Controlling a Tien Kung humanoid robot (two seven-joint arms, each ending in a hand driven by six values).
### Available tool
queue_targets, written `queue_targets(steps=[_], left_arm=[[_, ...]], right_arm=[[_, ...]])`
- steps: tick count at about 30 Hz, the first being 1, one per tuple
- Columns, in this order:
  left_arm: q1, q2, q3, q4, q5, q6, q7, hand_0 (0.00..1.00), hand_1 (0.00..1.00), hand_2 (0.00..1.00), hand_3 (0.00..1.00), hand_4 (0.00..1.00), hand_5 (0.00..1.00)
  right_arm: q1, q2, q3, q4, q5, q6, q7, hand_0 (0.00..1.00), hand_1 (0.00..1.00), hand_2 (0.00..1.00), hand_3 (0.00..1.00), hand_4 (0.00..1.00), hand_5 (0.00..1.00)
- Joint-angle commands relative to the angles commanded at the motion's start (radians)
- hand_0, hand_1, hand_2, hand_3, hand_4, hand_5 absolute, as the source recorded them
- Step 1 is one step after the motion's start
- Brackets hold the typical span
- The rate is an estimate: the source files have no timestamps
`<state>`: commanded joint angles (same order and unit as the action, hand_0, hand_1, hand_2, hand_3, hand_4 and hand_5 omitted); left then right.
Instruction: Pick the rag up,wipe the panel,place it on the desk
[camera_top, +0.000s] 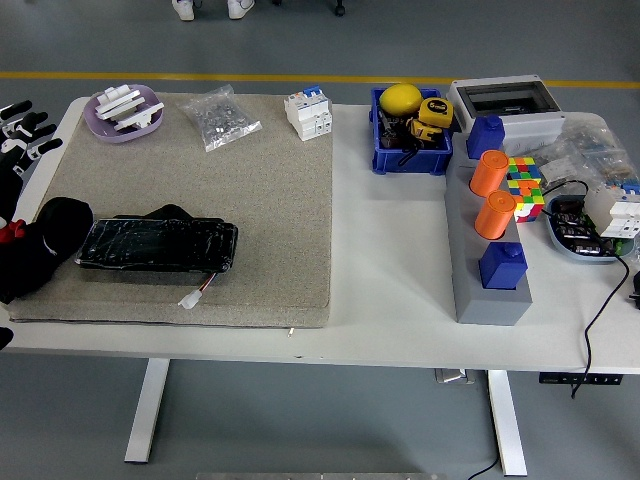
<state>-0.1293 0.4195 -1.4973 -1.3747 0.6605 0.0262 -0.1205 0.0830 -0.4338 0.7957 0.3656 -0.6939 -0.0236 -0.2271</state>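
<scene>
The black left hand (22, 135), fingers spread and holding nothing, is hovering at the white counter's (390, 250) left edge, above the crumpled black rag (40, 245) touching the dark rectangular panel (158, 244).
</scene>
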Motion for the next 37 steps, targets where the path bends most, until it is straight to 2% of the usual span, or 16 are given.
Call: queue_targets(steps=[20, 37], left_arm=[[0.009, -0.012, -0.001, 0.007, -0.004, -0.006, -0.002, 0.548, 0.626, 0.609, 0.6, 0.724, 0.194], [0.025, -0.006, -0.021, 0.002, -0.009, -0.005, -0.003, 0.548, 0.626, 0.609, 0.6, 0.726, 0.189]], right_arm=[[0.002, -0.004, -0.001, 0.0, 0.003, 0.004, -0.002, 0.759, 0.611, 0.629, 0.616, 0.998, 0.64], [-0.002, -0.005, -0.006, -0.005, 0.005, 0.023, -0.009, 0.76, 0.611, 0.632, 0.617, 0.998, 0.639]])
